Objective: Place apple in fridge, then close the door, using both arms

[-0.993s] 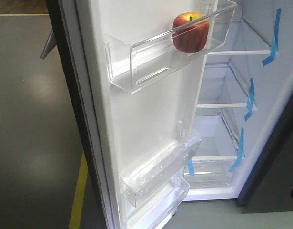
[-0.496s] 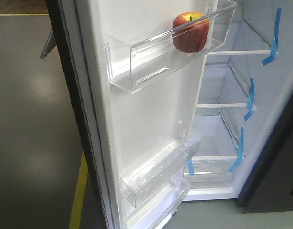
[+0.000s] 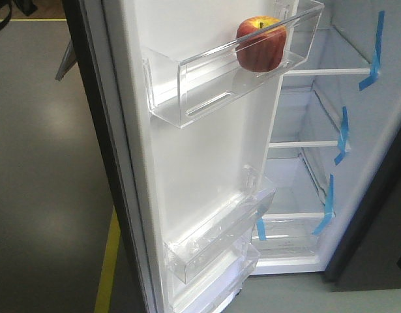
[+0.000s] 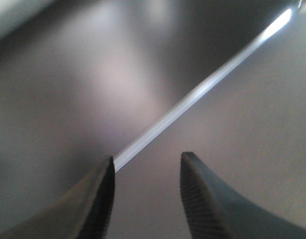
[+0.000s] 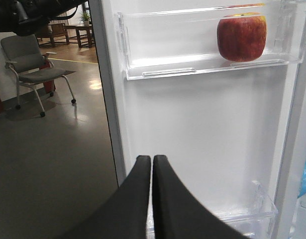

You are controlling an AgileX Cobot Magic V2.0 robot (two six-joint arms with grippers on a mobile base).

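The red apple [image 3: 261,44] [image 5: 241,37] rests in the clear upper bin [image 3: 207,85] on the white inside of the open door [image 3: 207,163]. To the right is the fridge [image 3: 304,182], with white walls, glass shelves and blue tape strips. My right gripper [image 5: 152,158] is shut and empty, facing the door's inner face below and left of the apple. My left gripper [image 4: 148,162] is open with nothing between its fingers, close to a blurred dark grey surface crossed by a bright line. Neither gripper appears in the front view.
A yellow floor line [image 3: 109,261] runs beside the door's outer edge. A grey wheeled chair [image 5: 31,64] stands on the floor to the left. A dark panel [image 3: 383,228] flanks the fridge on the right. Lower clear door bins [image 3: 213,248] jut out.
A small black shape has come into the top-left corner of the front view. The apple, door and fridge have not moved.
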